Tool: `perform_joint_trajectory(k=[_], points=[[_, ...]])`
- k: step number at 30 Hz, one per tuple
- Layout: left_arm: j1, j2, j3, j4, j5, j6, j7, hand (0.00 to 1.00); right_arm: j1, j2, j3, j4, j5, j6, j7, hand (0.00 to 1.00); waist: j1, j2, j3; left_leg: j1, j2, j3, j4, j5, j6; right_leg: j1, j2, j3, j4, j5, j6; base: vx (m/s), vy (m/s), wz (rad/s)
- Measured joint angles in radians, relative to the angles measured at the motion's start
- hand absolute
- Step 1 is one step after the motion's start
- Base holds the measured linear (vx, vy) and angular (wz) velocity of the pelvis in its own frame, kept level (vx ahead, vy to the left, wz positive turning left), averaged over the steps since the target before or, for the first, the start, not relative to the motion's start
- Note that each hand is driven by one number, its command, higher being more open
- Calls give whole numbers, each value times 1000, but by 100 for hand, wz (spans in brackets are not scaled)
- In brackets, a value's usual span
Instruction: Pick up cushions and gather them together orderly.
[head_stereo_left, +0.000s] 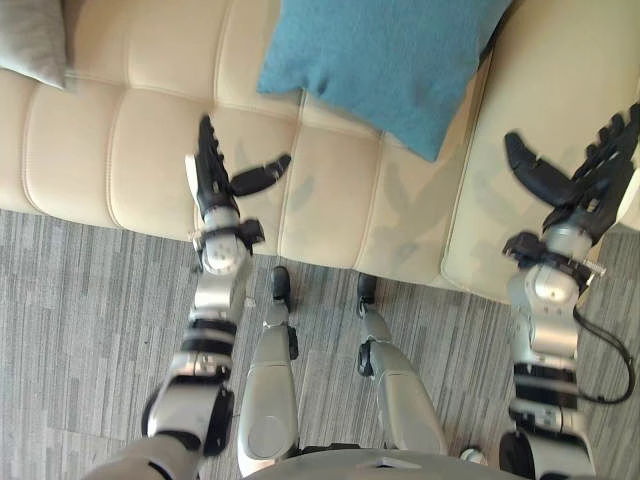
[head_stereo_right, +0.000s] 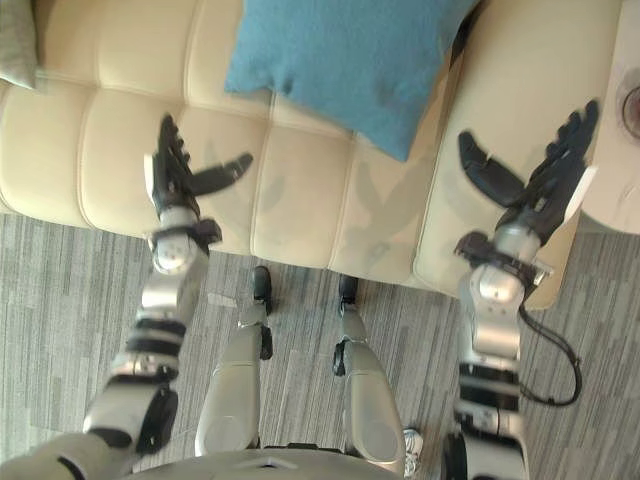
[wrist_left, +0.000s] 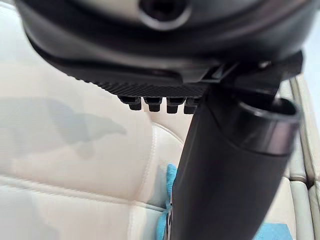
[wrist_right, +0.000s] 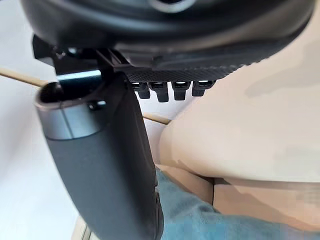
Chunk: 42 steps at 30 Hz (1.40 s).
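Note:
A blue cushion (head_stereo_left: 385, 60) lies on the cream sofa seat (head_stereo_left: 150, 150), leaning toward the back, with one corner pointing at the sofa's front. A grey cushion (head_stereo_left: 32, 40) sits at the far left of the sofa. My left hand (head_stereo_left: 213, 180) hovers over the seat left of the blue cushion, fingers straight and thumb spread, holding nothing. My right hand (head_stereo_left: 580, 175) is over the sofa's right armrest (head_stereo_left: 560, 90), open too, thumb pointing toward the blue cushion. A strip of blue cushion (wrist_right: 200, 217) shows past the right thumb in the right wrist view.
The sofa's front edge runs across the view with grey striped carpet (head_stereo_left: 80, 300) below it. A pale side table (head_stereo_right: 625, 150) stands to the right of the armrest.

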Motion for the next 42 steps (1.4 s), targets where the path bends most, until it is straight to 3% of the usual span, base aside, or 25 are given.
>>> perform_joint_trajectory(k=[3, 6, 9, 15, 21, 29, 32, 33, 35, 36, 37, 38, 39, 41, 42], points=[[186, -58, -9, -1, 6, 1, -45, 100, 143, 65, 61, 16, -53, 0, 67, 100, 7, 0, -46, 72, 1, -1, -1, -24, -2, 72, 0, -6, 4, -27, 0, 162, 9, 5], [332, -65, -30, 4, 43, 1, -91, 100, 264, 106, 119, 89, -125, -4, 120, 100, 11, 3, -112, 145, 1, -2, 7, -55, -1, 144, -1, -10, 20, -64, 3, 138, 11, 5], [385, -65, -29, 69, 82, 0, -122, 100, 321, 124, 141, 230, -177, -3, 152, 100, 17, 11, -174, 203, -2, -8, 19, -82, 0, 203, -4, -19, 36, -97, 6, 100, 18, 10], [378, -52, 20, 378, 155, 0, -140, 100, 318, 134, 138, 530, -203, 16, 167, 100, 18, 27, -273, 300, -11, -7, -22, -86, -2, 287, -15, -25, 28, -122, 15, 38, 16, 3], [376, -29, 89, 603, 230, 7, -146, 100, 274, 129, 104, 828, -260, 37, 175, 100, 13, 21, -314, 395, -21, -9, -85, -77, -4, 363, -18, -31, -1, -127, 18, 33, 8, 4], [356, -23, 125, 668, 264, 8, -148, 100, 269, 130, 45, 930, -240, 59, 173, 100, 7, 4, -326, 443, -42, 16, -105, -77, 5, 389, -34, -7, 1, -126, 32, 22, 52, -7], [335, -20, 124, 672, 275, 9, -149, 100, 225, 142, 48, 928, -210, 60, 172, 100, 8, -5, -313, 385, -25, 69, -12, -121, 5, 323, -27, 52, 52, -121, 38, -85, 55, -58], [326, -17, 124, 672, 275, 9, -149, 100, 208, 145, 48, 927, -198, 60, 171, 100, 8, -6, -305, 352, -15, 79, 43, -142, 13, 303, -23, 64, 61, -113, 51, -137, 77, -53], [310, -27, 124, 667, 276, 10, -147, 100, 185, 147, 51, 921, -194, 60, 166, 100, 22, 5, -298, 285, 31, 112, 117, -169, 38, 274, -10, 74, 34, -66, 118, -193, 52, -56], [295, -35, 125, 665, 277, 11, -147, 100, 161, 149, 52, 917, -183, 63, 164, 100, 25, 22, -279, 267, 57, 117, 134, -168, 35, 241, -4, 15, 131, -100, 77, -138, -23, -33], [289, -34, 122, 662, 277, 14, -147, 100, 155, 153, 51, 916, -172, 66, 163, 100, 26, 27, -274, 266, 65, 112, 136, -163, 29, 201, -16, -47, 298, -179, 25, -159, -67, -10], [294, -34, 116, 650, 277, 15, -146, 100, 160, 160, 51, 916, -159, 69, 161, 100, 28, 32, -268, 269, 69, 103, 136, -157, 28, 183, -45, -93, 489, -272, 23, -64, -39, 15], [301, -31, 116, 632, 277, 16, -146, 100, 169, 171, 52, 918, -157, 69, 160, 100, 28, 15, -277, 264, 64, 94, 147, -153, 27, 190, -78, -99, 618, -325, 60, -92, -108, 20], [308, -21, 116, 620, 277, 16, -145, 100, 166, 185, 52, 918, -151, 70, 158, 100, 34, -20, -283, 234, 53, 74, 181, -144, 15, 187, -107, -92, 691, -366, 112, -145, -231, 31], [298, -27, 118, 619, 276, 21, -146, 100, 160, 182, 50, 918, -148, 69, 152, 100, 40, -10, -286, 218, 56, 51, 157, -118, 8, 192, -76, -102, 630, -368, 113, -147, -183, 28]])
